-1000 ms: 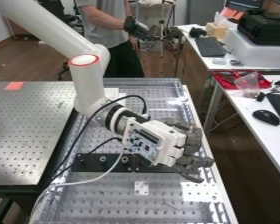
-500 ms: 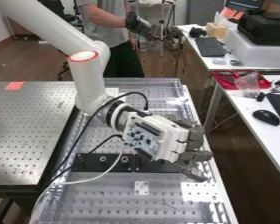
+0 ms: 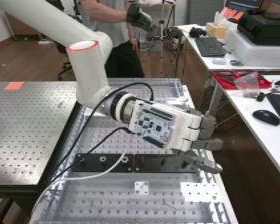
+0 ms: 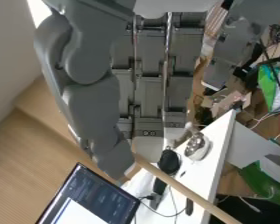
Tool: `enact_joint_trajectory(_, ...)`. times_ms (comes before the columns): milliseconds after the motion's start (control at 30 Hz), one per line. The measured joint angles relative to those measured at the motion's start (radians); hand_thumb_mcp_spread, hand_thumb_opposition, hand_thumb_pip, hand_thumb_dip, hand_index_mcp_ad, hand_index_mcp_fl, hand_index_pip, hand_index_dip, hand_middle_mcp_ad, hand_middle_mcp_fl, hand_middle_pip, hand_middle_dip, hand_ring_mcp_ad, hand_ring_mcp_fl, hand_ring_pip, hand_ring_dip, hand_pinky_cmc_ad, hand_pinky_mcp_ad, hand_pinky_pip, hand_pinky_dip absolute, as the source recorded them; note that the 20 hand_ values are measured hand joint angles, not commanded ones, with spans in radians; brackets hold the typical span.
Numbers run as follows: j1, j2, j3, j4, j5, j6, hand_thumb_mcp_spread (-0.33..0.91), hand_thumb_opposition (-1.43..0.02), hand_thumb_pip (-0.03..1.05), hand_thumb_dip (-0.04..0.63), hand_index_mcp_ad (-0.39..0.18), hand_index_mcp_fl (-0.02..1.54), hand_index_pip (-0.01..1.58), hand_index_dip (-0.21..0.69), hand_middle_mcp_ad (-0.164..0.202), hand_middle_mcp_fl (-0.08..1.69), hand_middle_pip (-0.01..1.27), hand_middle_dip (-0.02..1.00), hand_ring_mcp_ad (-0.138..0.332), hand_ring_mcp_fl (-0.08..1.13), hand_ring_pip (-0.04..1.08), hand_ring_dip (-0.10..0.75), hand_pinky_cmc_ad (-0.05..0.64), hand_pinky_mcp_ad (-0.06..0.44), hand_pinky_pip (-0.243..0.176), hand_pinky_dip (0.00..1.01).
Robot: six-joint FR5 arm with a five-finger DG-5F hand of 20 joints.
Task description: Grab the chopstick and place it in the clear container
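I am holding my hand (image 3: 205, 143) over the long edge of the metal bench (image 3: 111, 200) that faces the white desk (image 3: 244, 110). My fingers are partly bent, nearly closed against the thumb (image 4: 97, 110), and I am pinching the wooden chopstick (image 4: 184, 188) at their tips, its free length slanting away.

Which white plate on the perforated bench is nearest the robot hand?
The larger plate, by the bench's edge; the small plate lies farther from the robot hand.
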Motion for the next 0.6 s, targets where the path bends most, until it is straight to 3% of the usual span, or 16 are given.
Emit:
enact_joint_trajectory(133,-0.007,0.006,0.02,-0.04,-0.022,-0.018,0.7,-1.03,0.49,0.253,-0.005,0.96,0.88,0.108,0.012,1.13,0.58,0.64,-0.007,0.88,0.08,0.447,0.445,0.281,0.126,0.2)
enact_joint_trajectory(300,-0.017,0.028,0.044,-0.092,-0.056,-0.083,0.7,-1.03,0.5,0.253,-0.002,0.96,0.86,0.11,0.014,1.12,0.57,0.64,-0.009,0.91,0.08,0.449,0.445,0.281,0.124,0.2)
enact_joint_trajectory(600,-0.018,0.103,0.047,-0.123,-0.08,-0.153,0.7,-1.03,0.49,0.253,-0.003,0.97,0.84,0.11,0.024,1.14,0.57,0.64,-0.023,0.91,0.08,0.445,0.445,0.279,0.126,0.2)
